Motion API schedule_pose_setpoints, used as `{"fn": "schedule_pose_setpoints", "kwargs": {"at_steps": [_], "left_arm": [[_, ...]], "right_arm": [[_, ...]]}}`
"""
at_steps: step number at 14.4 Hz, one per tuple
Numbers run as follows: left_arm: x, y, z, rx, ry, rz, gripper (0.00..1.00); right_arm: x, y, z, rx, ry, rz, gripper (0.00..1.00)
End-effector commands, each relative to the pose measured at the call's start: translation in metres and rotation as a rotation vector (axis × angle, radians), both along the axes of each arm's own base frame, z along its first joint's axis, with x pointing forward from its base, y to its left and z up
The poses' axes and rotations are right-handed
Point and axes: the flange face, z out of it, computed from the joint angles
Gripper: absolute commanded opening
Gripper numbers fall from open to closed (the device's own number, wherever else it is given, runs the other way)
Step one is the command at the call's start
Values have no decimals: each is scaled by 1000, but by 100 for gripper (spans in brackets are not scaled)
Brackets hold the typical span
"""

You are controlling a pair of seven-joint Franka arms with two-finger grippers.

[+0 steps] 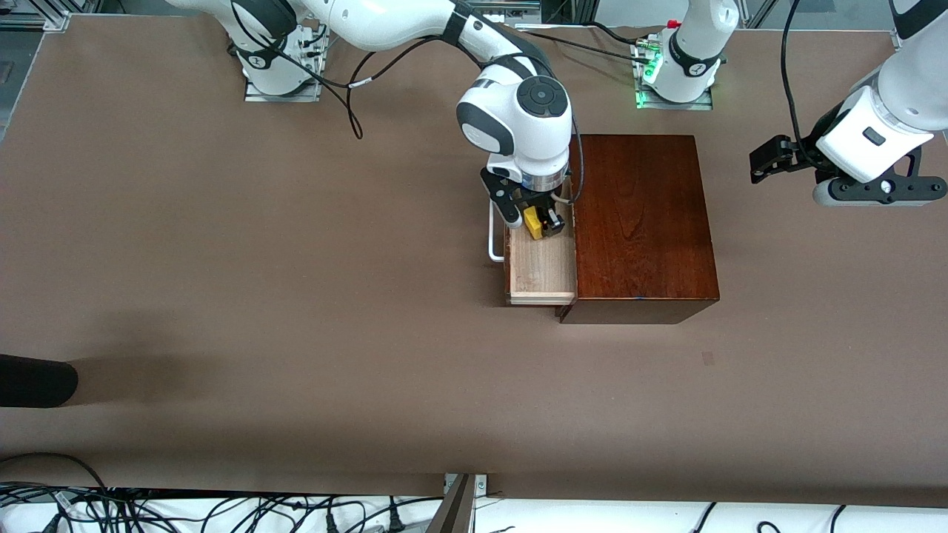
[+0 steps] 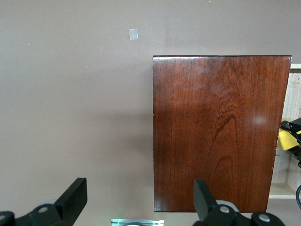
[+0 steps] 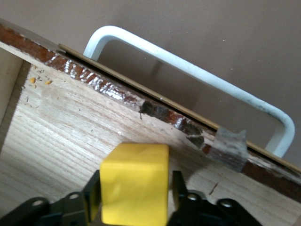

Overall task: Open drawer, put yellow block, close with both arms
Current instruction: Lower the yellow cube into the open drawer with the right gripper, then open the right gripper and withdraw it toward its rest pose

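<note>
The reddish-brown wooden box stands mid-table with its drawer pulled out toward the right arm's end, white handle outermost. My right gripper reaches down into the drawer. The yellow block sits between its fingers, with a thin gap showing at one finger, so the grip is open. My left gripper waits wide open and empty over the table beside the box, toward the left arm's end.
A small tape mark lies on the brown table nearer the front camera than the box. A dark object juts in at the right arm's end. Cables run along the near edge.
</note>
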Motion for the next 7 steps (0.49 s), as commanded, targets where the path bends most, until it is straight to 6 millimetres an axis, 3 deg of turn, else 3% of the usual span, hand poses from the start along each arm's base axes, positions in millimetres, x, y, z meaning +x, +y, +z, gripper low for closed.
{"fn": "schedule_pose_setpoints", "kwargs": {"at_steps": [1, 7], "left_arm": [[4, -2, 6, -27, -8, 1, 100], [4, -2, 6, -27, -6, 1, 100]], "right_arm": [[0, 6, 5, 2, -29, -9, 100], [1, 5, 7, 0, -28, -4, 100]]}}
